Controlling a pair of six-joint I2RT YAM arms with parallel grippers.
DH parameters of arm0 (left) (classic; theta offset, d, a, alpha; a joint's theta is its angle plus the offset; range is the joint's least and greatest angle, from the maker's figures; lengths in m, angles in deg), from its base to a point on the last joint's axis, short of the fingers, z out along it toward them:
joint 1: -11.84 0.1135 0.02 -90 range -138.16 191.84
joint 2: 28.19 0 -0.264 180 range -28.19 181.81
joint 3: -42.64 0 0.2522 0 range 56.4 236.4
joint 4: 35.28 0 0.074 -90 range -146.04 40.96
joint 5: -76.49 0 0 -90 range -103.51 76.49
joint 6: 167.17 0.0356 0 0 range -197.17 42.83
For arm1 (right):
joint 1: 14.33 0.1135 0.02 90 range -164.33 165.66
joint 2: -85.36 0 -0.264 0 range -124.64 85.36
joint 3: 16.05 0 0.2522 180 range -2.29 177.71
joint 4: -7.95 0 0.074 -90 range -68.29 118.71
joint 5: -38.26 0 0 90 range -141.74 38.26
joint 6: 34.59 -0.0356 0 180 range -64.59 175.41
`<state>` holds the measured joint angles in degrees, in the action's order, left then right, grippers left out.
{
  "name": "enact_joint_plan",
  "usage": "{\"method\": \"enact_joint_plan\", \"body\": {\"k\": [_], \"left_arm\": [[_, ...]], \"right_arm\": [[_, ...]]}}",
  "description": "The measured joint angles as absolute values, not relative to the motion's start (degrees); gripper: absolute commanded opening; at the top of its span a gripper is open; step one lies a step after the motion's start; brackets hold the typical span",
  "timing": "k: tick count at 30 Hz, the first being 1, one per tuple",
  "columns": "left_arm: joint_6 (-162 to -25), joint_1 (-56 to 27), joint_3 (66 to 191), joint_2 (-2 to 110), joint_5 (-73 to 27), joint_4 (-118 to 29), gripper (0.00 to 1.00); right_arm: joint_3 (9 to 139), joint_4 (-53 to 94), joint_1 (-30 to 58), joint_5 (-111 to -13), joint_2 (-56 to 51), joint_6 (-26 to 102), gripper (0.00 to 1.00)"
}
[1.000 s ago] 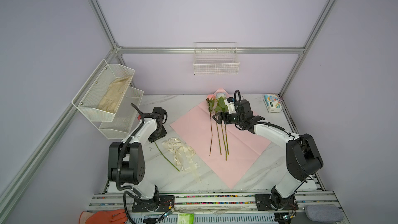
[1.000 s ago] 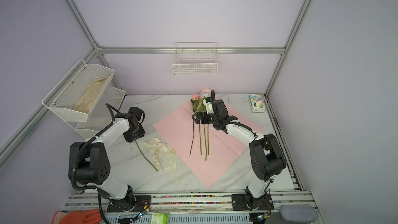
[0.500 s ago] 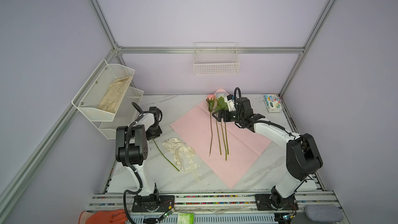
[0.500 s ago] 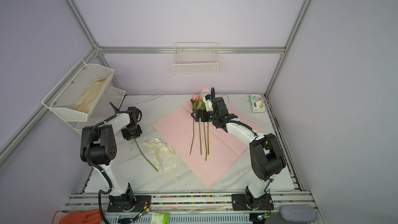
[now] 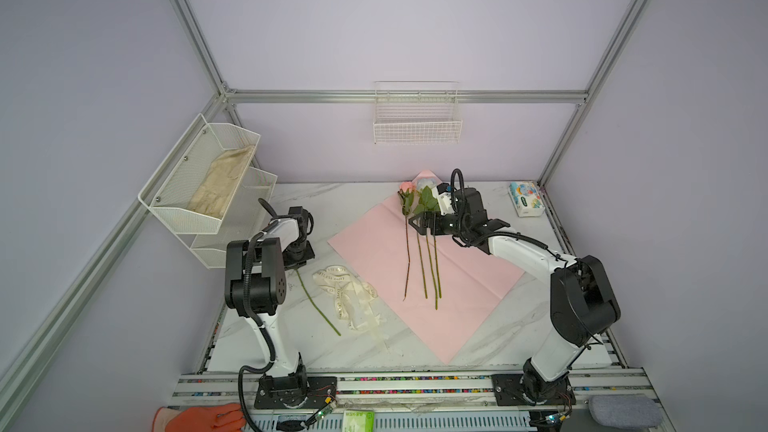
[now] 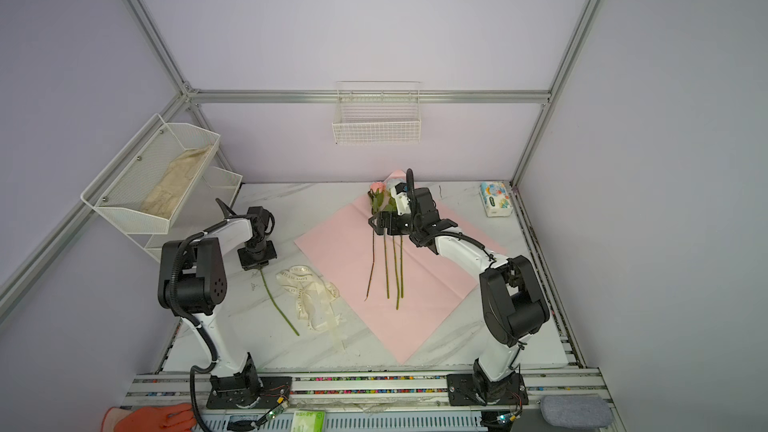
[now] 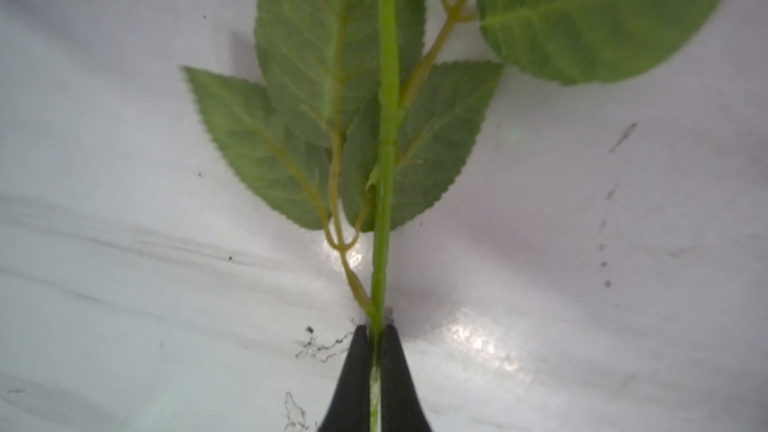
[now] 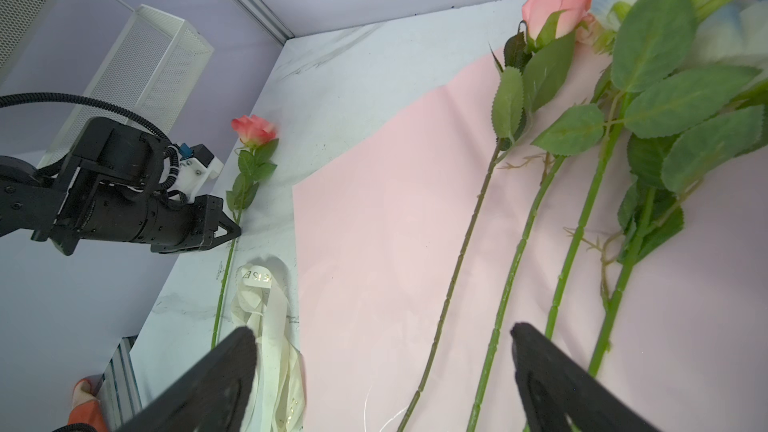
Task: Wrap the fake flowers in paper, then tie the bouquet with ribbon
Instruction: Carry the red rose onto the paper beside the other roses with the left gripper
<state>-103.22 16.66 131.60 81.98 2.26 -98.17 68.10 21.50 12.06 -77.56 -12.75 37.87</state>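
Closed now, left tool pinches lone rose stem beside ribbon; right tool gapes.

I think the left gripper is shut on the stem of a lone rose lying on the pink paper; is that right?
Not quite: the lone rose lies on the bare marble table, beside the pink paper, as the right wrist view shows. The left gripper is indeed shut on its stem.

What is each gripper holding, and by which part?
Left gripper is shut on the loose rose, gripping its stem just below the leaves. Right gripper is open, holding nothing.
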Motion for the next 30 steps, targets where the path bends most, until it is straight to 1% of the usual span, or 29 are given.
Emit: {"method": "enact_joint_plan", "body": {"k": [5, 9, 12, 16, 19, 23, 27, 30], "left_arm": [[-102.0, 12.9, 132.9, 76.3, 3.7, -103.7, 0.03], [-102.2, 7.0, 139.4, 72.2, 6.0, -110.0, 0.03], [-102.3, 2.6, 144.8, 70.1, 5.6, -112.3, 0.04], [-103.1, -3.0, 150.9, 70.4, -0.8, -111.8, 0.05], [-104.1, -7.3, 156.9, 75.0, -7.5, -110.1, 0.04], [-106.2, -12.4, 170.0, 88.5, -14.7, -107.1, 0.05], [-108.4, -15.8, 180.8, 100.7, -18.5, -105.3, 0.05], [-110.6, -17.2, 184.5, 106.4, -21.0, -104.6, 0.05]], "right_arm": [[65.8, 21.7, 11.6, -73.3, -9.3, 37.6, 0.97], [62.7, 22.5, 9.1, -68.8, -3.8, 36.2, 0.97], [59.8, 22.6, 3.6, -67.2, 0.8, 34.8, 0.97], [57.7, 22.8, -5.6, -67.6, 2.9, 33.2, 0.97], [56.9, 23.3, -8.3, -69.4, 2.0, 32.6, 0.97], [56.3, 24.2, -8.3, -72.6, 1.0, 32.3, 0.97], [55.5, 24.4, -8.2, -74.8, 0.9, 32.3, 0.97], [55.1, 24.5, -8.2, -75.8, 0.9, 32.3, 0.97]]}}
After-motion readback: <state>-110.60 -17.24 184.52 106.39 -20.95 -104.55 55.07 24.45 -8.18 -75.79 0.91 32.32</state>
